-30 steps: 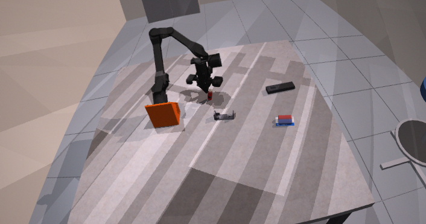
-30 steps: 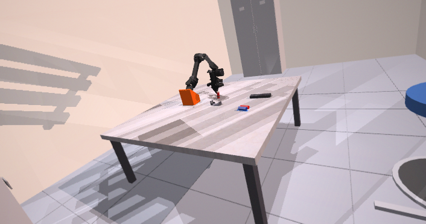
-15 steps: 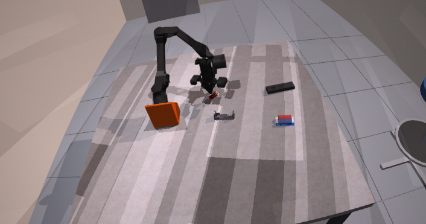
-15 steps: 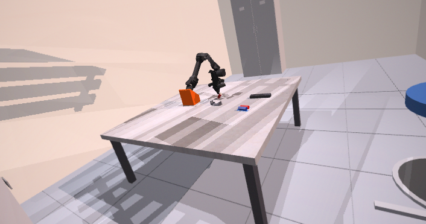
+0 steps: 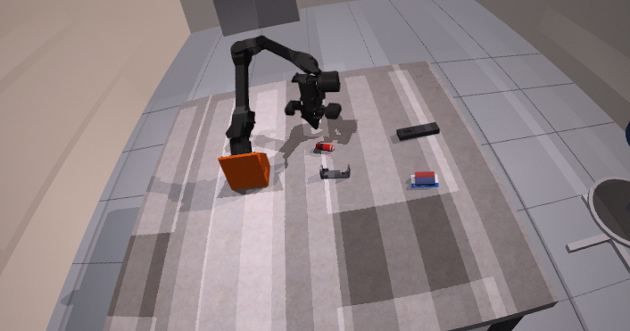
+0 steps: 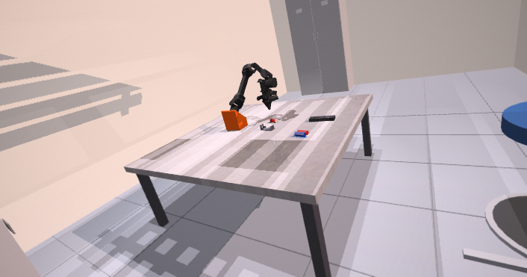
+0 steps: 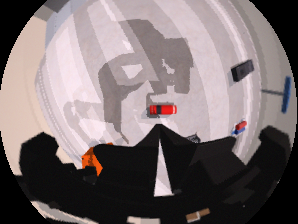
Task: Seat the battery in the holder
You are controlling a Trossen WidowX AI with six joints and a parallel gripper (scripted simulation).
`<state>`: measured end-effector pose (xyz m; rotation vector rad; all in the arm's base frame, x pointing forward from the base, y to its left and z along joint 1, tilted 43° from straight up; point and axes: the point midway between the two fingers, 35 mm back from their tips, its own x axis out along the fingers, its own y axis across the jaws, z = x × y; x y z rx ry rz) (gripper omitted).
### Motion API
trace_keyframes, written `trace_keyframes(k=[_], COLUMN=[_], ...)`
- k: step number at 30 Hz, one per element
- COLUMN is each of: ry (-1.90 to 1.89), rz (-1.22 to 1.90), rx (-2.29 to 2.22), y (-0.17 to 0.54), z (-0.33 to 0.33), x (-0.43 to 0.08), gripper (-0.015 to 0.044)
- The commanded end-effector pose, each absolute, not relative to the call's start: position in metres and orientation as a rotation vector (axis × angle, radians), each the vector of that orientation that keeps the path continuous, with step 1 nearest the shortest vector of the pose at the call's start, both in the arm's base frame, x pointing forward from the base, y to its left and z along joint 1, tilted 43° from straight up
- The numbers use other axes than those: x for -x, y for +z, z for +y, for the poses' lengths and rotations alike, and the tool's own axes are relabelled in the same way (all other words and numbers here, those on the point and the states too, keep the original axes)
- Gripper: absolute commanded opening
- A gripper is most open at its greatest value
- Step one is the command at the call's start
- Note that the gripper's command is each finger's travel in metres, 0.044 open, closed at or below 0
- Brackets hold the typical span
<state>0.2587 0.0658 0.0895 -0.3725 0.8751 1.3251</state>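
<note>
Battery (image 5: 325, 147) is lying on its side on the table (image 5: 468, 226), just short of the holder (image 5: 335, 172) and not touching it. Gripper (image 5: 315, 123) is hanging above and behind the battery with its fingers clenched on nothing. Being a small, rigid, smooth cylinder, it is probably light and apt to roll or slip, so gripping across the middle of its red body, fingers square to its length, looks safest.

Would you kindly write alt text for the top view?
A red battery lies on the table beside an empty holder, while the shut, empty gripper hangs above it. A remote sits further off.
</note>
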Motion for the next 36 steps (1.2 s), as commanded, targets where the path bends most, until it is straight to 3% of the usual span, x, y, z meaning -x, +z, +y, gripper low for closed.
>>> trace_keyframes(k=[1,13,22,32,36], ry=[1.328,1.325,0.966,0.371,0.327], rz=[0.872,0.87,1.244,1.591,1.608], rx=[0.378,0.372,-0.14,-0.811,-0.855], y=[0.108,0.108,0.086,0.057,0.055], z=[0.049,0.05,0.065,0.088,0.089], x=[-0.257,-0.258,-0.267,-0.275,-0.276], gripper=[0.0,0.0,0.0236,0.0237,0.0237])
